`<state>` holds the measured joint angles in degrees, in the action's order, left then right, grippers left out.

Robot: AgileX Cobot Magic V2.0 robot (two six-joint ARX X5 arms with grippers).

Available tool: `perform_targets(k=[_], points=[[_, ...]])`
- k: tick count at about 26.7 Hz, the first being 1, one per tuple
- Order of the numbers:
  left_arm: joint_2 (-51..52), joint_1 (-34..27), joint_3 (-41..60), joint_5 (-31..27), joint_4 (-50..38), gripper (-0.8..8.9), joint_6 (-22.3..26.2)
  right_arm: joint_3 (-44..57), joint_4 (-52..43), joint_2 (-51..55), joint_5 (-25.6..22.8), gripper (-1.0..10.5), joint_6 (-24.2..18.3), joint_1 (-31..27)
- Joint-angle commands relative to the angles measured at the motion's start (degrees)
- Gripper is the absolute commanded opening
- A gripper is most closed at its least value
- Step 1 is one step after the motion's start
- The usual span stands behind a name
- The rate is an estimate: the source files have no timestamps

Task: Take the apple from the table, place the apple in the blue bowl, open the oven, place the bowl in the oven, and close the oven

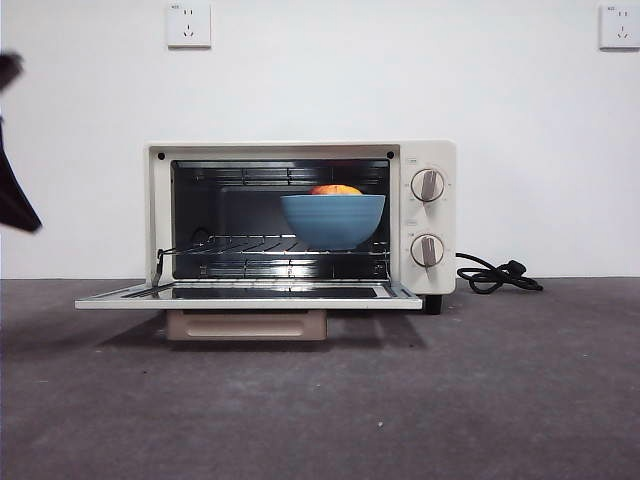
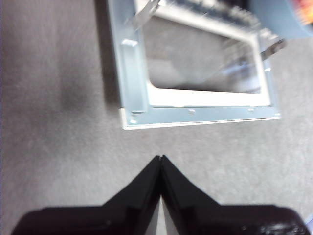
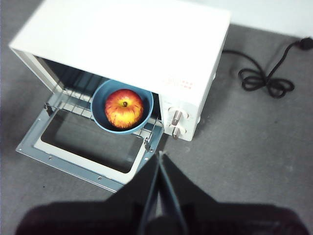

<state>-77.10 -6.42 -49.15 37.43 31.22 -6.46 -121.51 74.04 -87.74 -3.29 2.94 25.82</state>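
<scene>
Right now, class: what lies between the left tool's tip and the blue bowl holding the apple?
The oven's open door, lying flat, with bare table before it; the left wrist view shows this, bowl at its far corner.

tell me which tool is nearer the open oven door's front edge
Left. The left tool hovers shut just off the door edge; the right tool sits higher, above the door's knob-side corner.

One oven (image 1: pixel 300 222) stands on the one table (image 1: pixel 320 400), with one door (image 1: pixel 248 294) and two knobs (image 1: pixel 428 185). Inside sits one bowl (image 1: pixel 333 220) holding one apple (image 3: pixel 124 108). One black cord (image 1: pixel 498 275) lies beside the oven. Two wall sockets (image 1: pixel 189 25) show on the wall. Two grippers appear, the left gripper (image 2: pixel 161 159) and the right gripper (image 3: pixel 160 155).
</scene>
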Motion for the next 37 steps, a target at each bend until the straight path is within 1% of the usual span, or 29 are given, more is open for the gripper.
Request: perform_targets(k=[1, 6, 10, 12, 14, 16, 20, 23, 27, 30, 33, 36, 37], points=[[-3.96, 0.13, 0.79, 0.55, -1.84, -0.09, 0.42, 0.42, 1.44, 1.95, -0.52, -0.1, -1.29, 0.09], [-9.73, 0.07, 0.79, 0.52, -5.66, -0.09, -1.18, 6.60, 0.26, 7.82, -1.75, -0.1, -1.79, 0.09], [-13.90, 0.31, 0.79, 2.71, -7.61, -0.09, -2.38, 16.66, -3.56, 14.38, -1.68, -0.1, -1.53, 0.09], [-15.63, 1.14, 0.79, 2.71, -8.85, -0.09, -2.38, 22.27, -5.95, 17.79, -1.64, -0.1, -0.24, 0.09], [-17.25, 1.92, 0.79, 1.53, -10.49, -0.09, -3.56, 27.93, -7.98, 21.07, -1.60, -0.1, 1.46, 0.07], [-18.49, 2.01, 0.79, 1.60, -11.63, -0.09, -4.20, 32.44, -9.31, 23.67, -1.60, -0.1, 2.56, 0.09], [-19.04, 2.05, 0.79, 1.97, -15.26, -0.09, -7.63, 38.69, -11.28, 28.13, -0.37, -0.1, 3.69, 0.09], [-19.04, 2.05, 0.79, 2.23, -17.59, -0.09, -9.86, 40.33, -11.34, 30.08, 0.52, -0.1, 5.14, 0.09], [-19.04, 2.69, 0.79, 2.14, -16.85, -0.09, -9.51, 40.39, -11.28, 31.65, 0.79, -0.1, 5.44, 0.09], [-19.04, 3.61, 0.79, -1.66, -15.50, -0.09, -8.98, 40.39, -11.06, 32.55, 0.76, -0.1, 5.49, 0.09], [-19.04, 3.82, 0.79, 1.49, -16.24, -0.09, -9.31, 40.39, -11.06, 32.89, 0.74, -0.1, 5.57, 0.09], [-19.04, 4.31, 0.79, 2.36, -16.15, -0.09, -9.44, 40.39, -11.02, 32.89, 0.74, -0.1, 5.57, 0.09], [-19.04, 4.37, 0.79, 3.52, -16.15, -0.09, -9.46, 40.39, -11.02, 32.89, 0.76, -0.1, 5.57, 0.09]])
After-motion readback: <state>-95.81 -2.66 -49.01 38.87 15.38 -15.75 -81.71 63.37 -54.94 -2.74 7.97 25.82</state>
